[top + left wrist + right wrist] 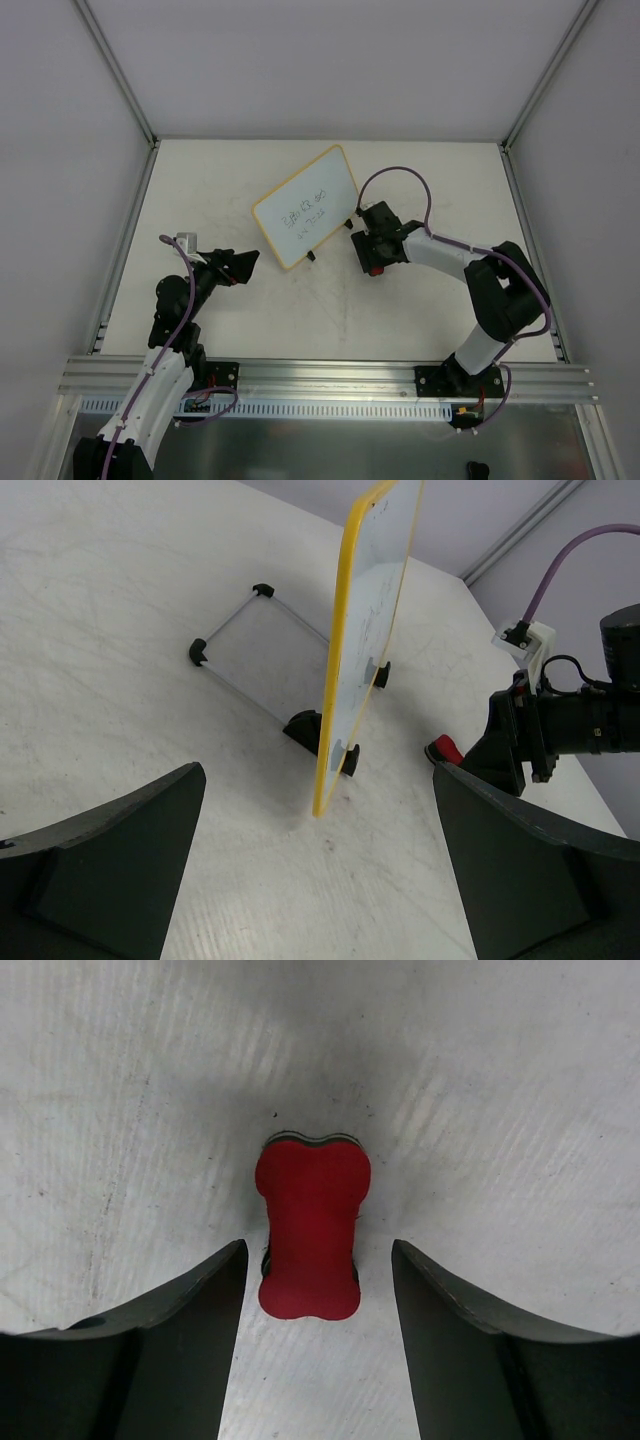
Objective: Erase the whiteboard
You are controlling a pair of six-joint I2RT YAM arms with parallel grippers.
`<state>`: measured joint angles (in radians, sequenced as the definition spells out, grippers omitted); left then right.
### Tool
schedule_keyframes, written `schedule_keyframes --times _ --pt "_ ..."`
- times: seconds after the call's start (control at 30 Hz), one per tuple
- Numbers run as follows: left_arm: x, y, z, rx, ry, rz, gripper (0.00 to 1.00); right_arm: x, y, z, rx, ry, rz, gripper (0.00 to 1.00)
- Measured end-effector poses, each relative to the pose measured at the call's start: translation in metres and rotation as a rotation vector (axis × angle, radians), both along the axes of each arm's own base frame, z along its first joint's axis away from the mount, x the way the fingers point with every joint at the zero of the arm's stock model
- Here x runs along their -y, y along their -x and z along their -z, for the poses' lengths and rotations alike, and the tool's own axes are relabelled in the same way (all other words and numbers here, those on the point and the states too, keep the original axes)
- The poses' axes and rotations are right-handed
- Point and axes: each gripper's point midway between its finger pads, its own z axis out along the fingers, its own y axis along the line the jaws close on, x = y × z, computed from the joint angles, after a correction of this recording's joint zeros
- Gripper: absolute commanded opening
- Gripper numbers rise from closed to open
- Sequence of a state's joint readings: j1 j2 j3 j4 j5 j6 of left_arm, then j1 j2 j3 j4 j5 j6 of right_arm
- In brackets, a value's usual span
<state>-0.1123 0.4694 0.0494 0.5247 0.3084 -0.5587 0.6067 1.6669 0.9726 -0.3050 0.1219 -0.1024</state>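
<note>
My left hand [240,266] hangs nearest me, fingers spread wide and holding nothing. A little farther, my right hand [368,250] sits low over the counter [420,180], fingers partly apart on either side of the red eraser [312,1225], with a slim gap on each side. Between and beyond them, the whiteboard [305,208] stands propped on black feet, with dark handwriting across it.

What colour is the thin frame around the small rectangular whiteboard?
Bright yellow; the frame of the whiteboard shows best edge-on in the left wrist view.
</note>
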Motion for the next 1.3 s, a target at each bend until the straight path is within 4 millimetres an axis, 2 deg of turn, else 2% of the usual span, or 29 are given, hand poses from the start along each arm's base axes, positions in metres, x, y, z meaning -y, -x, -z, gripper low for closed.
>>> schedule_keyframes --times 0.13,0.2,0.37,0.4,0.43,0.57,0.6,0.77,0.8,1.03,1.17,1.3 --pt "0.0 0.0 0.0 0.0 0.0 0.0 0.99 -0.007 -0.003 -0.004 0.015 0.007 -0.023 0.59" --pt "0.0 0.0 0.0 0.0 0.0 0.0 0.99 -0.009 -0.004 -0.004 0.019 0.012 -0.028 0.53" --pt "0.0 0.0 0.001 -0.002 -0.001 0.0 0.99 -0.009 -0.005 -0.001 0.011 0.033 -0.031 0.52" --pt "0.0 0.0 0.001 -0.002 -0.001 0.0 0.99 -0.009 -0.004 0.0 0.006 0.038 -0.031 0.46" --pt "0.0 0.0 0.001 -0.003 -0.001 0.001 0.99 -0.009 -0.004 0.001 0.005 0.042 -0.034 0.45" --pt "0.0 0.0 0.003 -0.013 -0.002 0.001 0.99 -0.007 -0.003 0.002 0.0 0.053 -0.032 0.44" --pt "0.0 0.0 0.004 -0.014 -0.002 0.001 0.99 -0.006 -0.003 0.002 0.0 0.055 -0.032 0.37" --pt "0.0 0.0 0.004 -0.014 -0.002 0.001 0.99 -0.005 -0.004 0.002 0.001 0.066 -0.03 0.23" --pt "0.0 0.0 0.004 -0.014 -0.003 0.001 0.99 -0.005 -0.004 0.002 0.001 0.067 -0.03 0.17" --pt "0.0 0.0 0.001 -0.002 -0.001 0.0 0.99 -0.005 -0.004 0.002 -0.001 0.068 -0.031 0.0" --pt "0.0 0.002 -0.012 0.05 0.006 0.001 0.99 -0.007 -0.005 -0.003 0.011 0.054 -0.032 0.0" --pt "-0.001 0.004 -0.028 0.114 0.017 -0.002 0.99 -0.014 -0.008 -0.026 0.061 -0.011 -0.039 0.0"
